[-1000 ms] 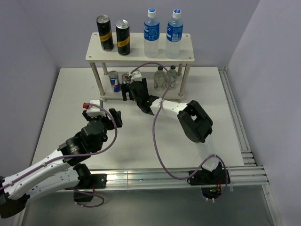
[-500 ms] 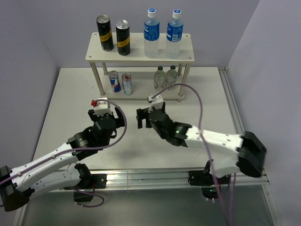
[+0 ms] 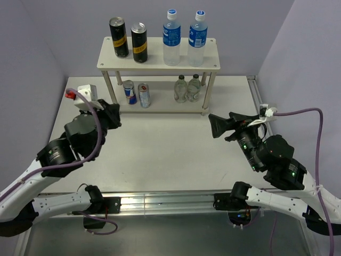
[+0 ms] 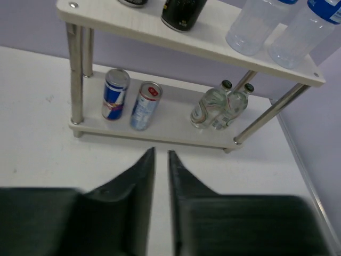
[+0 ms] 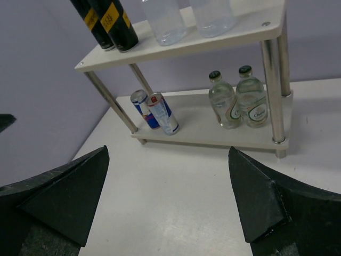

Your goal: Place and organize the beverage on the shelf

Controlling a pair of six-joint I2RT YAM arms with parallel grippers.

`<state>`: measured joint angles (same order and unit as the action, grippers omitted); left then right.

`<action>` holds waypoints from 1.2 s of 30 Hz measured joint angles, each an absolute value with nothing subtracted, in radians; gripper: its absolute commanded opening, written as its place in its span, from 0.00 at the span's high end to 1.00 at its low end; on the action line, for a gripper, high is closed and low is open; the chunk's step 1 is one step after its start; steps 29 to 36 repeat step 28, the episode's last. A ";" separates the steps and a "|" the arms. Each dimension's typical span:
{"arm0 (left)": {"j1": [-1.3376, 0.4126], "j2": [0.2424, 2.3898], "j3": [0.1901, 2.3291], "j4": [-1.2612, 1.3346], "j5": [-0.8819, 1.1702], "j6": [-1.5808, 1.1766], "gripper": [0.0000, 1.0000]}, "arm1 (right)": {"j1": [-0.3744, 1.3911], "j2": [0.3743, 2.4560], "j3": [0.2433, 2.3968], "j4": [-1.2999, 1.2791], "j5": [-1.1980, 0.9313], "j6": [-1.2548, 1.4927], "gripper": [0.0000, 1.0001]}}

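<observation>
The cream shelf [image 3: 157, 63] stands at the back of the table. On its top board are two black-and-gold cans [image 3: 118, 37] at the left and two blue-labelled water bottles [image 3: 171, 37] at the right. The lower board holds two blue-and-silver cans [image 3: 129, 92] [image 4: 115, 94] [image 5: 162, 113] and two small clear bottles [image 3: 181, 88] [image 4: 213, 105] [image 5: 222, 101]. My left gripper [image 3: 114, 114] [image 4: 161, 154] hangs shut and empty in front of the shelf's left end. At the right, clear of the shelf, my right gripper [image 3: 216, 125] [image 5: 168, 151] is open with nothing in it.
White table [image 3: 160, 154] with purple walls at the back and both sides. An aluminium rail [image 3: 266, 133] runs along the right edge, and another along the near edge [image 3: 176, 200]. Purple cables loop from both arms.
The right arm has drawn back from the lower shelf and swung to the table's right side. My left gripper has risen, and its jaws have closed.
</observation>
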<state>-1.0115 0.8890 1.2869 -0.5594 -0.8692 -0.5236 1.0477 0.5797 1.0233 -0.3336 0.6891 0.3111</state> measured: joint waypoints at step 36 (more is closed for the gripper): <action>-0.968 0.678 1.025 -0.513 -0.938 -0.405 0.01 | 1.048 0.553 0.994 -0.413 0.697 0.290 0.00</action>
